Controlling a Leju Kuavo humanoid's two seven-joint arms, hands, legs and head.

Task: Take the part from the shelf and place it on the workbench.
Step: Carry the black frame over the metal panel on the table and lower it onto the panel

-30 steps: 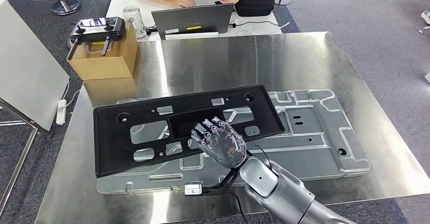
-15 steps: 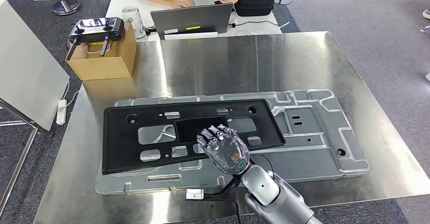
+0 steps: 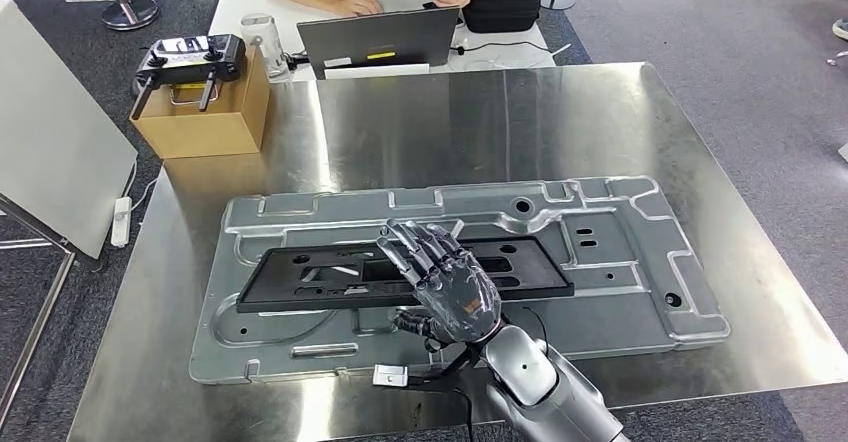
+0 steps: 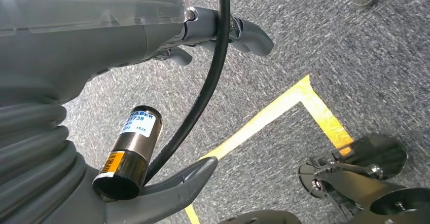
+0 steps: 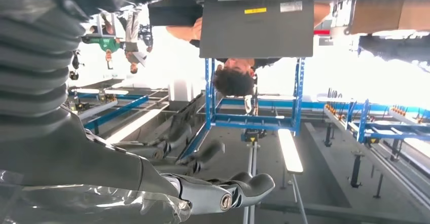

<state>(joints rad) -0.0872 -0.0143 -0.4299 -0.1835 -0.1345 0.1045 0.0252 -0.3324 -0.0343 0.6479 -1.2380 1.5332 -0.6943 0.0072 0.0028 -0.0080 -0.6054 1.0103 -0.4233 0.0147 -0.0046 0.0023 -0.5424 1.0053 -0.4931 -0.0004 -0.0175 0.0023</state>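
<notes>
- The black part (image 3: 400, 272) is tilted over the silver stamped panel (image 3: 640, 262), along the panel's middle, its long side running with the workbench's near edge.
- My right hand (image 3: 445, 282) hovers over the part's middle with fingers spread apart, holding nothing; I cannot tell whether the fingertips touch the part.
- In my right wrist view the same hand (image 5: 152, 178) shows its fingers extended and apart.
- My left hand (image 4: 218, 31) hangs over grey carpet with a yellow tape line (image 4: 284, 112); I cannot tell how its fingers lie.
- The panel rests on the steel workbench (image 3: 450, 112), covering most of its near half.
- On the workbench's far left corner sits a cardboard box (image 3: 205, 112) with a black controller (image 3: 190, 59) on top.
- Beyond the far edge, a laptop (image 3: 380, 40) stands on a white table (image 3: 250, 7), where a person's hands (image 3: 360, 2) rest.
</notes>
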